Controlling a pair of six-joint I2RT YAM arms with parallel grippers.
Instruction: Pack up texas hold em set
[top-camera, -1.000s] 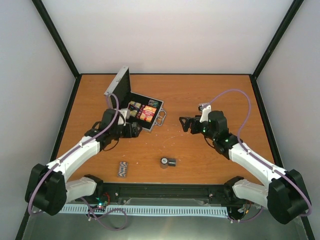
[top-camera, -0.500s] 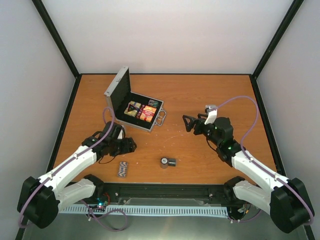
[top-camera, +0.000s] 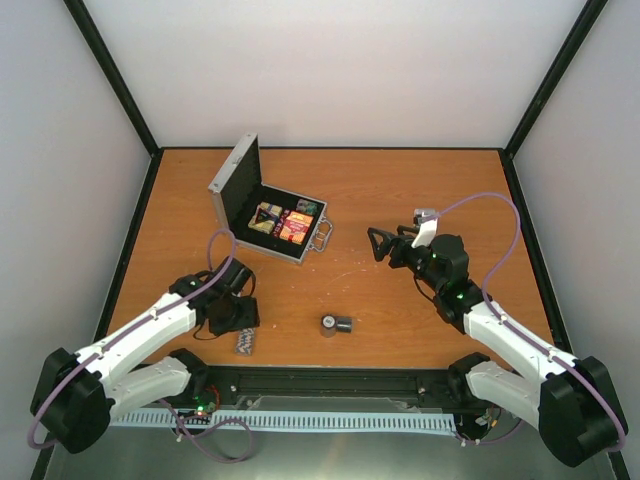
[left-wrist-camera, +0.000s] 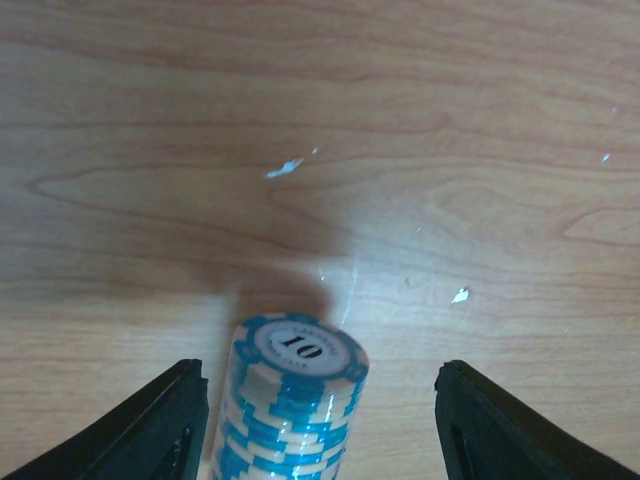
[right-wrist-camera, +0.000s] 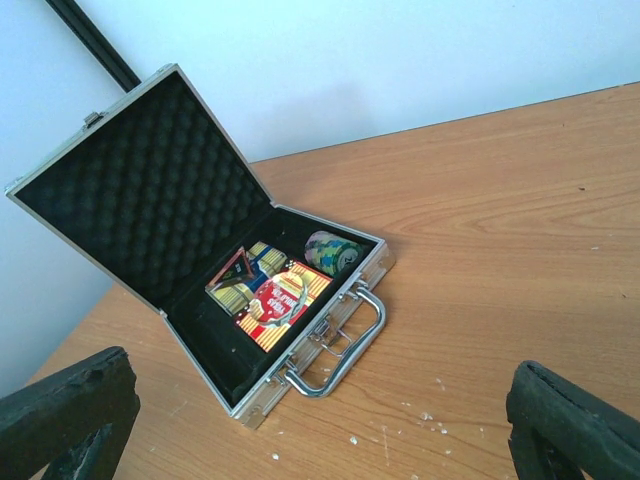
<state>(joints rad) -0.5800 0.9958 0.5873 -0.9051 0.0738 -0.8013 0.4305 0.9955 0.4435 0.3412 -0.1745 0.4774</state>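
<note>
The texas hold em set (top-camera: 294, 226) is only partly packed. Its small silver aluminium case (right-wrist-camera: 378, 264) lies open on an orange-brown wood-grain tabletop (top-camera: 420, 180). The black foam-lined lid (right-wrist-camera: 150, 190) stands raised at the case's far-left side, and the metal handle (right-wrist-camera: 338, 345) lies flat on the wood along its front. Inside the case, a red card box (right-wrist-camera: 283, 300) sits beside a yellow-striped card box (right-wrist-camera: 262, 262) that carries a red-edged black triangle (right-wrist-camera: 232, 272). A mottled green chip stack (right-wrist-camera: 335, 250) fills the corner next to them.

Nearer than the case and a little to its left, a blue-and-white striped chip stack (left-wrist-camera: 290, 405) lies on its side, its end face marked 10. The left claw (left-wrist-camera: 318, 372) hangs over this stack with its jaws apart. One finger (left-wrist-camera: 165, 425) is just beside the chips and the other stands well clear. A short dark cylinder (top-camera: 335, 324) lies on its side on the wood nearer than the case's handle. To the right of the case, the right claw (top-camera: 373, 245) points toward it with its jaws spread wide, gripping nothing.

Small white flecks and scratches mark the wood in front of the case. White walls (top-camera: 330, 70) close in the tabletop on three sides, with black posts (top-camera: 110, 70) rising at the corners behind the case. A black rail (top-camera: 330, 380) runs along the near edge between the arm bases.
</note>
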